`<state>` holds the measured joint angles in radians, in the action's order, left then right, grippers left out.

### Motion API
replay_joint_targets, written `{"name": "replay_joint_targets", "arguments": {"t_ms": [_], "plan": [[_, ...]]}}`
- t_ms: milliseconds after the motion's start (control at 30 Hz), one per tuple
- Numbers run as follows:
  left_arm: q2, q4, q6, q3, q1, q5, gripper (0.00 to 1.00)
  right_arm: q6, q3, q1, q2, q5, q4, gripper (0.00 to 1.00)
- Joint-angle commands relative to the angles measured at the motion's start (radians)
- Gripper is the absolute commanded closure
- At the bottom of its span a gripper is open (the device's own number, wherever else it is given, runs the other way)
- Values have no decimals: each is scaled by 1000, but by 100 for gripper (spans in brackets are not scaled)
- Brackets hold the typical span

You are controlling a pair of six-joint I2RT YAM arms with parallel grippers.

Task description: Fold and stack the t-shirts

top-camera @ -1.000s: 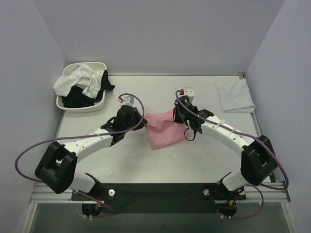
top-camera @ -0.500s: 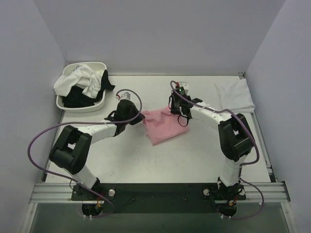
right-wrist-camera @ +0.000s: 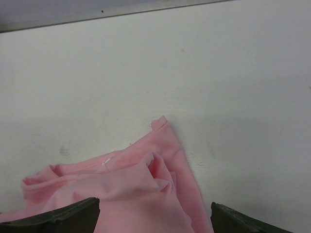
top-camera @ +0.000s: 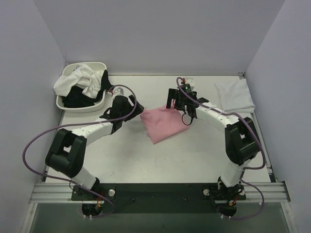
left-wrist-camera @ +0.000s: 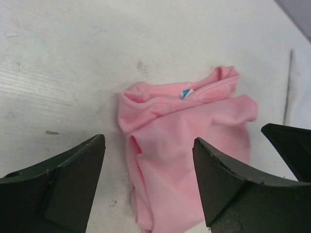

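Note:
A light pink t-shirt (top-camera: 163, 124) lies loosely folded on the table's middle, its collar edge toward the back. My left gripper (top-camera: 131, 110) is just off its left edge, open, and the shirt (left-wrist-camera: 189, 145) shows between and beyond the black fingers (left-wrist-camera: 73, 184). My right gripper (top-camera: 179, 108) hovers over the shirt's back right corner, open wide, with the rumpled pink cloth (right-wrist-camera: 126, 189) below it and nothing gripped. A folded white t-shirt (top-camera: 234, 96) lies at the back right. More t-shirts, white (top-camera: 77, 80) and black (top-camera: 80, 99), sit heaped in the basin.
The white oval basin (top-camera: 68, 108) stands at the back left corner. Walls close the table at the back and both sides. Purple cables loop from both arms. Bare white tabletop (top-camera: 160, 160) lies in front of the pink shirt.
Both grippers have gone from shut on the pink shirt's back edge to open. They have let it go and it lies flat. Both wrists have shifted slightly backward.

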<state>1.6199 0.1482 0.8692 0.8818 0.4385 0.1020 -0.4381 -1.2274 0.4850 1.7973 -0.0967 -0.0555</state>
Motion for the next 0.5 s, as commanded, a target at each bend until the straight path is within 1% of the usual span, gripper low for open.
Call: {"name": "replay_joint_targets", "arguments": {"t_ms": [0, 67, 100, 167, 200, 233, 267, 300, 333, 367, 400, 433, 467], "plan": [[-144, -18, -52, 91, 43, -17, 18, 19, 16, 3, -180, -26, -11, 0], [-175, -16, -44, 97, 71, -34, 18, 10, 35, 4, -241, -11, 3, 0], [-183, 0, -36, 92, 87, -41, 18, -2, 72, 4, -265, 17, -4, 0], [-186, 49, 14, 79, 121, -74, 18, -40, 100, -14, -303, 61, -38, 0], [-181, 112, 37, 63, 126, -125, 18, -50, 101, -20, -308, 113, -46, 0], [-173, 143, 83, 56, 132, -142, 18, -63, 97, -28, -308, 149, -55, 0], [-152, 181, 106, 45, 132, -195, 18, -94, 91, -57, -294, 191, -63, 0], [-137, 282, 149, 13, 132, -224, 18, -109, 85, -71, -285, 278, -73, 0], [-106, 334, 172, -4, 128, -248, 18, -128, 83, -88, -264, 337, -111, 0], [-88, 455, 194, -26, 126, -292, 18, -143, 80, -117, -247, 389, -134, 0], [-69, 526, 235, -64, 121, -320, 18, -181, 60, -134, -227, 481, -161, 0], [-25, 598, 263, -88, 114, -362, 18, -198, 49, -146, -187, 526, -174, 0], [-2, 725, 289, -105, 109, -383, 18, -209, 37, -166, -167, 567, -193, 0]]}}
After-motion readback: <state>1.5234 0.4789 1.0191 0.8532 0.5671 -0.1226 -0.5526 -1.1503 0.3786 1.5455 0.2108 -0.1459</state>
